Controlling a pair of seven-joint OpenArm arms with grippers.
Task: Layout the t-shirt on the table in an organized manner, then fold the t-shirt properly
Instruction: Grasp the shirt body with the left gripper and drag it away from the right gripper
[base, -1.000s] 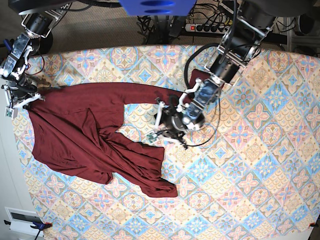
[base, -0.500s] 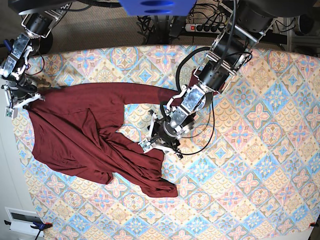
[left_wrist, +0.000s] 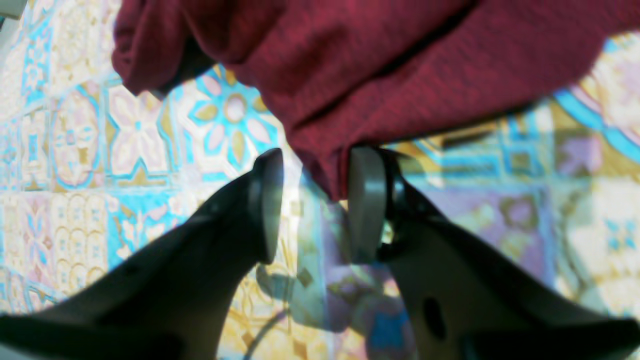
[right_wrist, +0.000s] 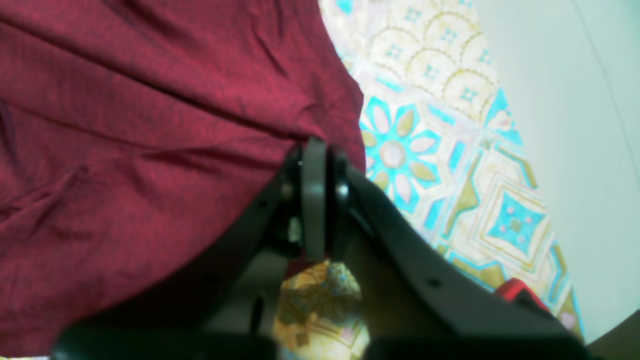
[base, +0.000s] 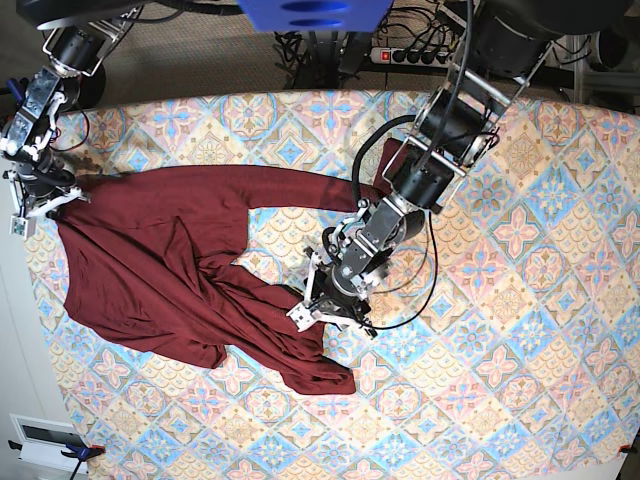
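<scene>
The dark maroon t-shirt (base: 160, 270) lies rumpled on the left half of the table (base: 500, 350), one sleeve stretched toward the middle and folds bunched at its near edge. My right gripper (base: 50, 203) is at the table's left edge, shut on a corner of the shirt; in the right wrist view its fingers (right_wrist: 314, 200) press together on the fabric (right_wrist: 150, 150). My left gripper (base: 320, 310) hovers low at the shirt's right edge. In the left wrist view it (left_wrist: 315, 205) stands open, with a point of the shirt's hem (left_wrist: 332, 180) lying between the fingertips, unclamped.
The table's left edge runs just beside my right gripper, with pale floor (right_wrist: 575, 125) beyond it. A power strip with cables (base: 410, 55) lies past the far edge. A white box (base: 45, 440) sits off the near left corner.
My left arm has swung down and to the left, from beside the stretched sleeve to the shirt's right edge, still open. The right gripper and the shirt have stayed put.
</scene>
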